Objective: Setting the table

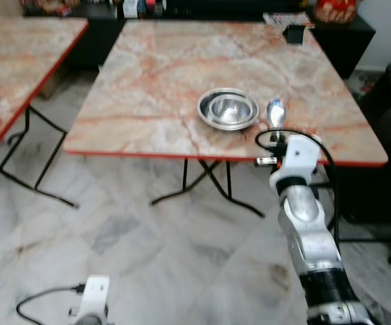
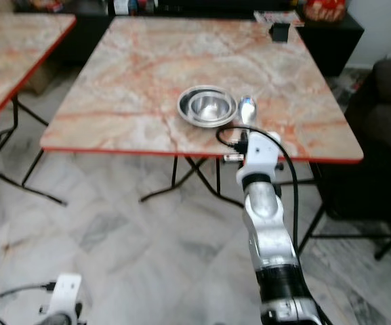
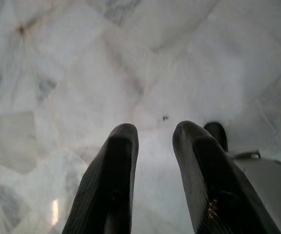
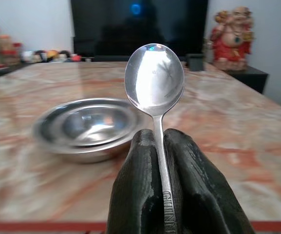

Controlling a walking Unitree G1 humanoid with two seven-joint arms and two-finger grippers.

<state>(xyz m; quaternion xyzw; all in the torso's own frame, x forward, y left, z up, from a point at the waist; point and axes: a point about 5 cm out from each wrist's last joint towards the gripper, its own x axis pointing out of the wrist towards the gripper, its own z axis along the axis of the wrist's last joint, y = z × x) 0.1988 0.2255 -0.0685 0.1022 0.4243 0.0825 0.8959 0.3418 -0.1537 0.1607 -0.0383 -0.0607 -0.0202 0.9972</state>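
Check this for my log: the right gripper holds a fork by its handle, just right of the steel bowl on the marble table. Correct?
Not quite. The right gripper holds a spoon, not a fork; the right wrist view shows its rounded bowl above the fingers shut on the handle. The rest stands: it is just right of the steel bowl on the marble table.

You have two marble-topped tables: the main table (image 1: 154,74) and a second table (image 1: 12,61) on the robot's left. One steel bowl set (image 1: 228,108) sits there; it looks like two nested bowls. One spoon (image 4: 155,83). One small black box (image 1: 294,32). One red figurine (image 4: 230,36). Two grippers: left gripper (image 3: 155,161), right gripper (image 4: 159,146).
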